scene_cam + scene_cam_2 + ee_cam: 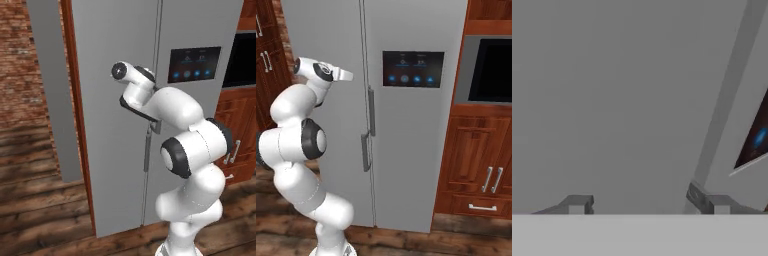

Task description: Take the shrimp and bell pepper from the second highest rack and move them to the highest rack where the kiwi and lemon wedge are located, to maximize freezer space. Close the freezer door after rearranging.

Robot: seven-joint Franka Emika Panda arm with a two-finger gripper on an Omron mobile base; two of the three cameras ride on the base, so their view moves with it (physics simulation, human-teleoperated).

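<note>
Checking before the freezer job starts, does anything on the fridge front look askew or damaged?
Nothing stands out. The freezer door looks shut and flush beside the touch-panel door, both bar handles straight, no dents or spills.

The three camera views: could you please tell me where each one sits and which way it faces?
Left base view: behind the arm's left, facing the freezer door; arm at lower right.
Right base view: behind its right, facing the fridge's touch panel and wooden cabinets; arm at lower left.
Hand view: on the hand, close against the door; the gripper has its jaws apart.
All three share the door and panel.
</note>
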